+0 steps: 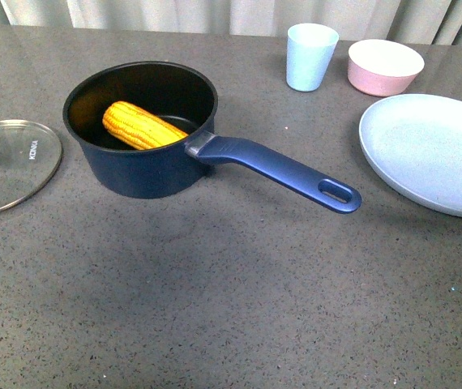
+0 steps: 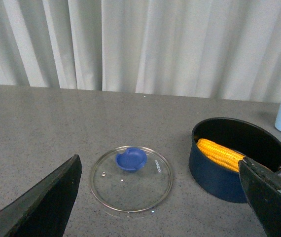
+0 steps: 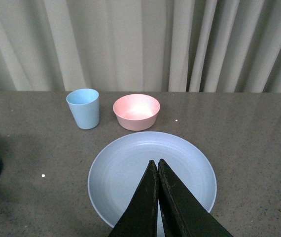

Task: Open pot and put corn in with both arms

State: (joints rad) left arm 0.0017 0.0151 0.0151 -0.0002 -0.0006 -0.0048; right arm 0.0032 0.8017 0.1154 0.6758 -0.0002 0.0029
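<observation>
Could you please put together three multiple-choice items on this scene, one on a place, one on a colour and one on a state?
1. Where is the corn?
A. On the plate
B. Inside the pot
C. In the pink bowl

2. What colour is the cup?
A. Light blue
B. Pink
C. Yellow

3. How do the right gripper's fingers stand?
A. Spread wide
B. Clamped on the cup
C. Closed together, holding nothing

Answers:
1. B: the cob lies against the black inside of the pot.
2. A: it stands pale blue beside the pink bowl.
3. C: the right wrist view shows the tips meeting over the plate, nothing between them.
</observation>
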